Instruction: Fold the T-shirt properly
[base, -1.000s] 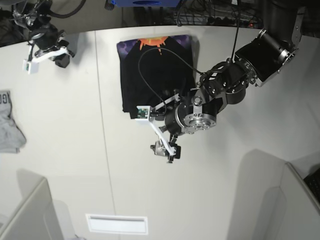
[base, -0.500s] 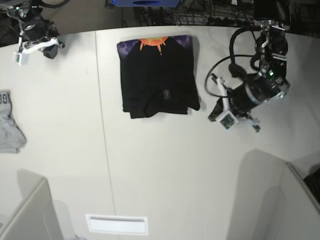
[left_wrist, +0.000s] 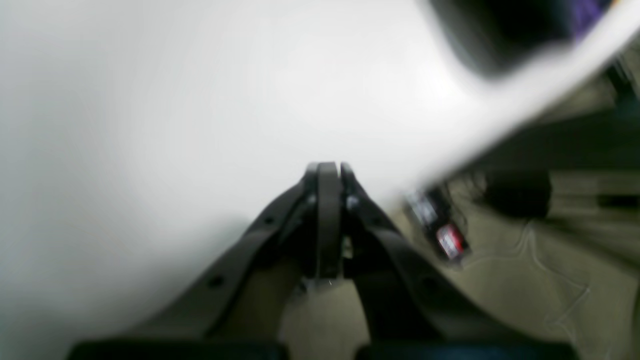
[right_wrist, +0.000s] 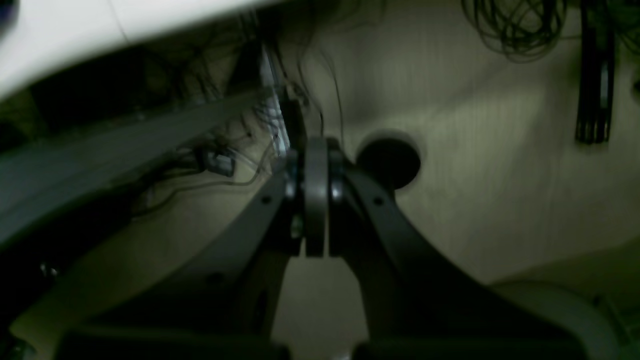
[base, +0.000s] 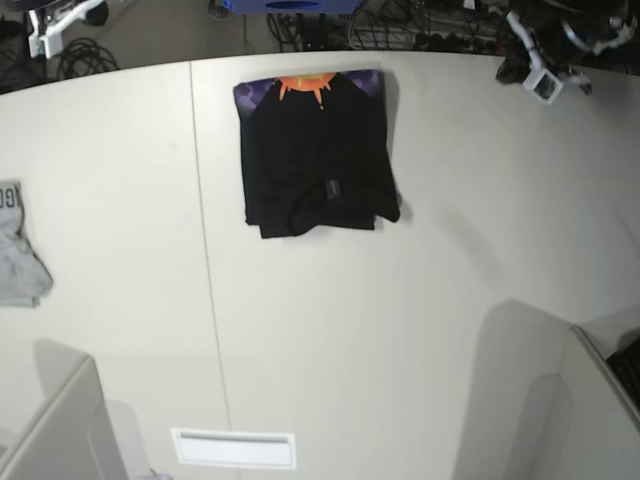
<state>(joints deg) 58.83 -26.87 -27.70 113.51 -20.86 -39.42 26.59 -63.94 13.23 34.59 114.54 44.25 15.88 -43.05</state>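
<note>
Left gripper (left_wrist: 328, 172) and right gripper (right_wrist: 315, 150) are both clenched on nothing, out past the table's (base: 400, 330) far corners, leaving wide bare surface around the T-shirt (base: 316, 155). Both wrist views are blurred. The shirt lies folded, black, apparently with a purple-orange print along its far edge.

A light-grey garment (base: 18, 250) lies crumpled at the white table's (base: 420, 330) left edge, a pale rectangular label (base: 233, 448) sits near its front edge, and cables (base: 400, 30) tangle behind it.
</note>
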